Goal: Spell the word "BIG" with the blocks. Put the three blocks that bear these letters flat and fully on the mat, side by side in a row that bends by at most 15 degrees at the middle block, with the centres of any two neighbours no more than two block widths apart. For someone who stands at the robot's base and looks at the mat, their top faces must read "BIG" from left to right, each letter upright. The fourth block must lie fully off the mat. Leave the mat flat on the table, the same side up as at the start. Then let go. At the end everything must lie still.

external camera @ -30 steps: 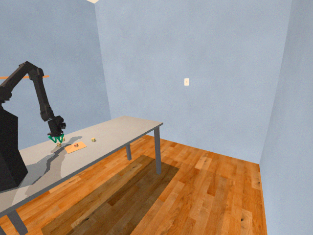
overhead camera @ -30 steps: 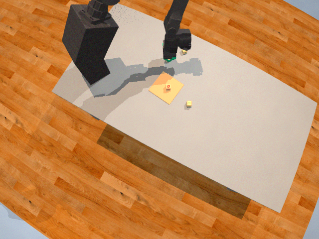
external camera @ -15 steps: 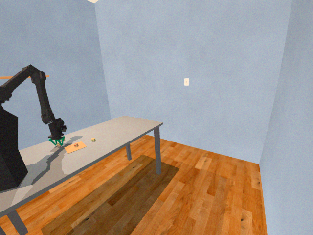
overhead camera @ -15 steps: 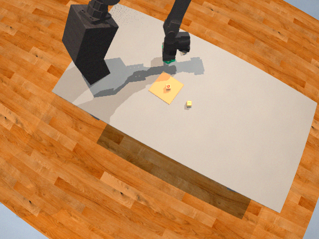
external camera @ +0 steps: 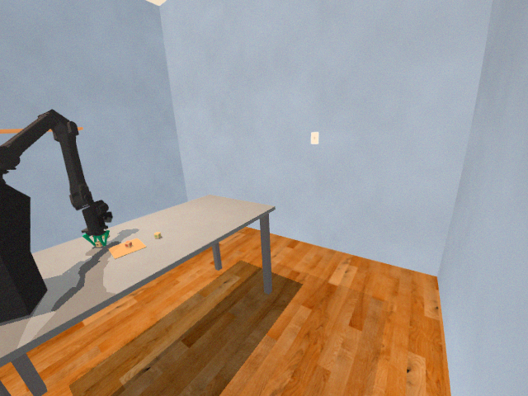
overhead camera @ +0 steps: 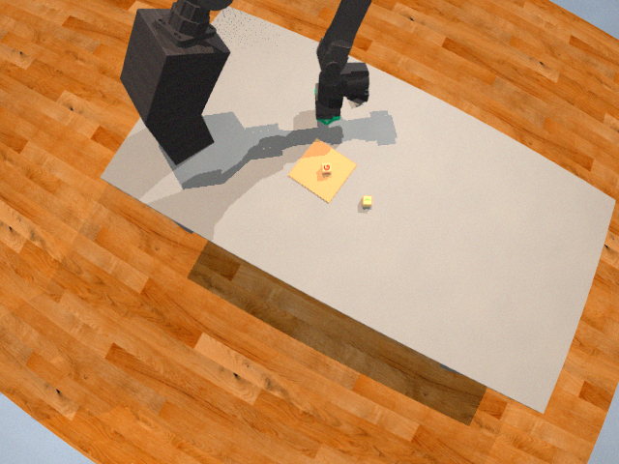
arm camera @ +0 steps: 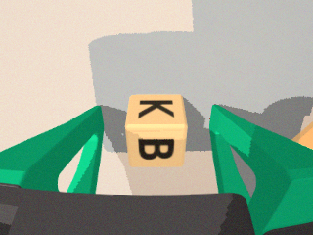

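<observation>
One block (overhead camera: pixel 326 168) (external camera: pixel 129 244) on mat (overhead camera: pixel 310 178) (external camera: pixel 121 251) | another (overhead camera: pixel 367 201) (external camera: pixel 157 235) beside mat, off it

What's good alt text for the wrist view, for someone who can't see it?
A pale wooden block showing a K and a B, both turned sideways, sits between the open green fingers of the gripper, touching neither. A corner of the orange mat shows at right.
</observation>
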`<control>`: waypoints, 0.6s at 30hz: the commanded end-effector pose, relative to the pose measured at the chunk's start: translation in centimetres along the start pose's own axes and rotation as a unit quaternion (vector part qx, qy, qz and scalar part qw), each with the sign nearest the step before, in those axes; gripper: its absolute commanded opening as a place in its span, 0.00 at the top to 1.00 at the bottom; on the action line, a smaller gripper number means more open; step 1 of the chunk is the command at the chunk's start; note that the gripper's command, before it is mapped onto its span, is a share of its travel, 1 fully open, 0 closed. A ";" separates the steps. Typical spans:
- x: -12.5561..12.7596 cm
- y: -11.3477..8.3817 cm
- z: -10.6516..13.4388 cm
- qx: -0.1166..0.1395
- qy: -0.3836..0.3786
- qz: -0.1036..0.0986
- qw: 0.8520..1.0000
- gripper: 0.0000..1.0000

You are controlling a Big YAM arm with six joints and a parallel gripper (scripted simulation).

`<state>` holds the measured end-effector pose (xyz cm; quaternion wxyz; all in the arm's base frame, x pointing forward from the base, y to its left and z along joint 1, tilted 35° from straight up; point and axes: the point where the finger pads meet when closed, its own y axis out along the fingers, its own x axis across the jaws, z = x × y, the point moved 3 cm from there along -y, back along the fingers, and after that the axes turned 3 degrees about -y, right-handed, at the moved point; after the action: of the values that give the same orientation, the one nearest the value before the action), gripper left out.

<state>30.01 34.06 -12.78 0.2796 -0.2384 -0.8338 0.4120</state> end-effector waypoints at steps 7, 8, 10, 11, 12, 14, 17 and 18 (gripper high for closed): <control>0.1 0.1 0.6 0.003 0.003 0.001 1.000 0.61; 0.1 0.1 0.6 0.003 0.003 0.001 1.000 0.61; 0.1 0.1 0.6 0.003 0.003 0.001 1.000 0.61; 0.1 0.1 0.6 0.003 0.003 0.001 1.000 0.61; 0.1 0.1 0.6 0.003 0.003 0.001 1.000 0.61; 0.1 0.1 0.6 0.003 0.003 0.001 1.000 0.61; 0.1 0.1 0.6 0.003 0.003 0.001 1.000 0.61; 0.1 0.1 0.6 0.003 0.003 0.001 1.000 0.61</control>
<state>30.02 34.06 -12.77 0.2796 -0.2385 -0.8338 0.4120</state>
